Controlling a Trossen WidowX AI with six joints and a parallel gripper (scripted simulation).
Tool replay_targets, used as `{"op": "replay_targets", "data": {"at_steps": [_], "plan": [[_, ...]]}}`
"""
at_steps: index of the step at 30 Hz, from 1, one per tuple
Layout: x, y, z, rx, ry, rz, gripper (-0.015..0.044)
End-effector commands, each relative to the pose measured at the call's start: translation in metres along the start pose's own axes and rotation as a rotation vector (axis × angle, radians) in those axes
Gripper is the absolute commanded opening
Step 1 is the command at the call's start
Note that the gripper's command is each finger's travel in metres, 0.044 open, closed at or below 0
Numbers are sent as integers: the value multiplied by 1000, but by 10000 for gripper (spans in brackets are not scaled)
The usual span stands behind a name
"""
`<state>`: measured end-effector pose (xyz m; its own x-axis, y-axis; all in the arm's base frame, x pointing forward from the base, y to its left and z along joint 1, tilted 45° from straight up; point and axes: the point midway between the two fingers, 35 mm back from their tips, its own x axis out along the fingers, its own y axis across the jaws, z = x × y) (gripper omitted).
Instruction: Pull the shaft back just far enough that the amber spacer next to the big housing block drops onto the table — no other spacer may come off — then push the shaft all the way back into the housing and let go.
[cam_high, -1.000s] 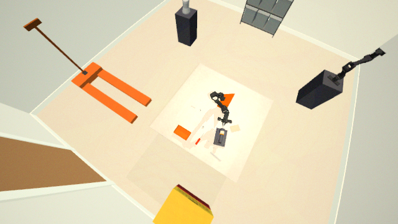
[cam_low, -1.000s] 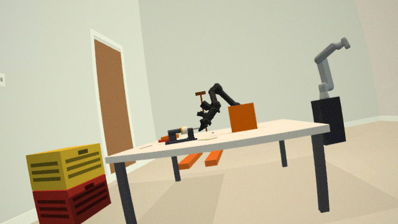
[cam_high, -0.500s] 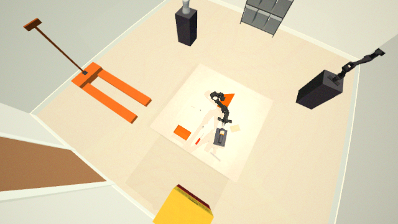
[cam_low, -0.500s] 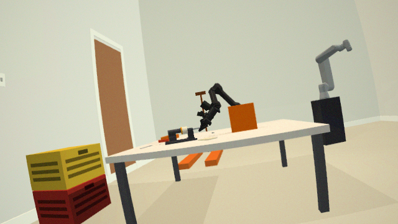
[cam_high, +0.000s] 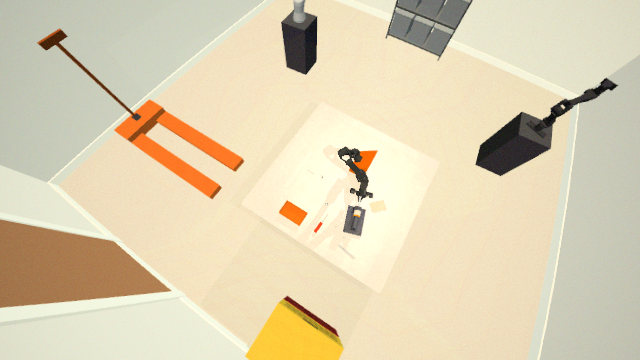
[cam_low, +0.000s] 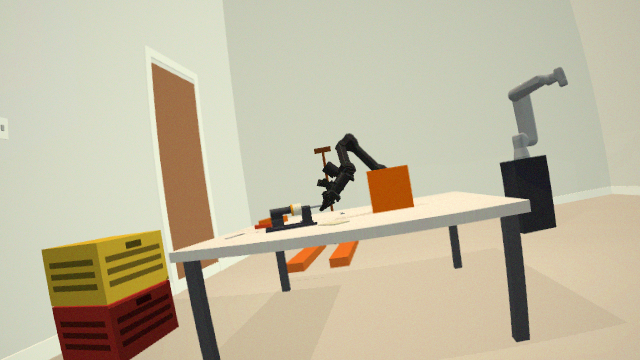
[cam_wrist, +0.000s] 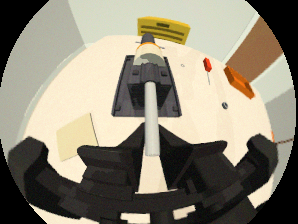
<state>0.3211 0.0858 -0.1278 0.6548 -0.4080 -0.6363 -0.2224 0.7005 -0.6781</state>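
The grey shaft runs from the gripper through the near dark support block toward the big dark housing block. The amber spacer shows as a thin ring right beside the housing, up between the blocks. Pale spacers sit on the near side of it; their number is unclear. My gripper is shut on the shaft's near end. The shaft inside the spacers and housing is hidden.
The dark base plate carries both blocks. A cream square lies beside it. On the other side lie a red-handled tool, an orange tray and a small dark part. A thin grey rod lies beyond the plate.
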Motion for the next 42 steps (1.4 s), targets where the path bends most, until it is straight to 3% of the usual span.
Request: {"op": "replay_targets", "data": {"at_steps": [1,42], "plan": [[-1,0,-2,2,1,-2,0],[-4,0,-4,2,2,-2,0]]}}
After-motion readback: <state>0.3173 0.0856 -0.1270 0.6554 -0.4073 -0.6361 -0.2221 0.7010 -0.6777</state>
